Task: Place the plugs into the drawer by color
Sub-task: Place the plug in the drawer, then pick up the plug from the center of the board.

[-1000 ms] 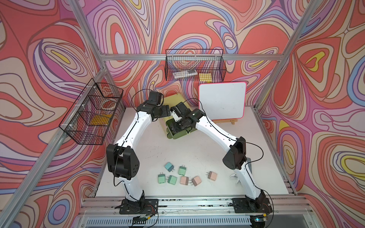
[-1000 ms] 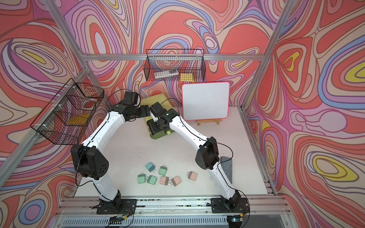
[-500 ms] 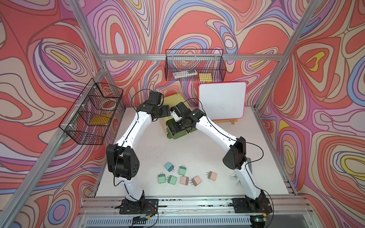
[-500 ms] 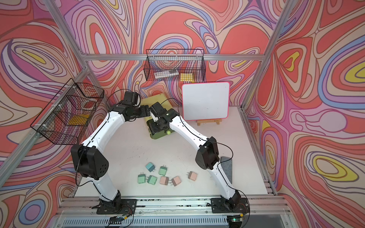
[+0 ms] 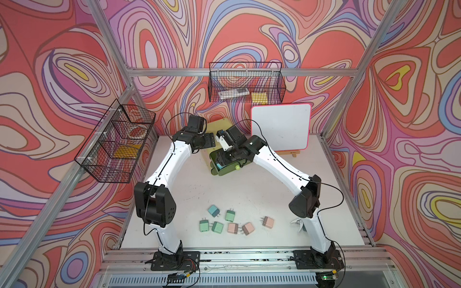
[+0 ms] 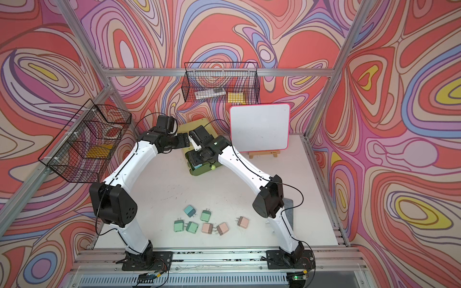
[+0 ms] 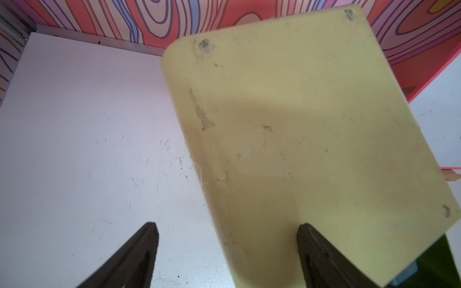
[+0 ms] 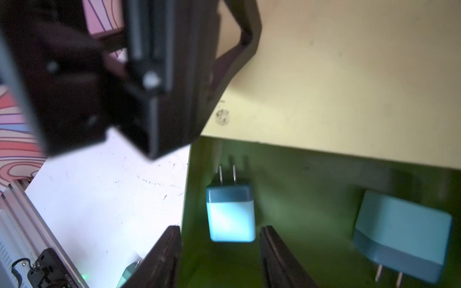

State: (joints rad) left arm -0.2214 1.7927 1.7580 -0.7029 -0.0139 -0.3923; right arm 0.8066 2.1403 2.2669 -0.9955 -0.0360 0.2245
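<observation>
- The lime-yellow chest (image 5: 218, 125) sits at the back of the table (image 5: 224, 194). The olive drawer (image 8: 311, 212) right under its top panel is pulled out toward the robot, which leaves room to drop stuff in from above.
- The right gripper (image 8: 220, 228) hangs over that open drawer, jaws spread a bit wider than the teal plug (image 8: 230, 214). The plug lies on the drawer floor at the fingertips, prongs pointing toward the chest body. Neither pad looks to be touching it, so I read it as let go, not pinched.
- A second teal plug (image 8: 401, 234) lies in the same drawer, well off to the side. So this looks like the teal drawer.
- The left gripper (image 7: 227, 225) is spread too and pinching nothing. One finger is on the chest's top panel as far as I can tell, and the other is out over bare table beside it. My guess is it's bracing the chest so it doesn't skid while the drawer gets handled.
- Waiting near the front edge are a third teal plug (image 5: 213, 210), three mint green plugs (image 5: 230, 215) and three pinkish-beige plugs (image 5: 233, 228). They're loosely clustered, a few just beside each other.
- By my count two of nine are in. The last teal one is probably the next grab, and the other colors will need their own drawers opened.
</observation>
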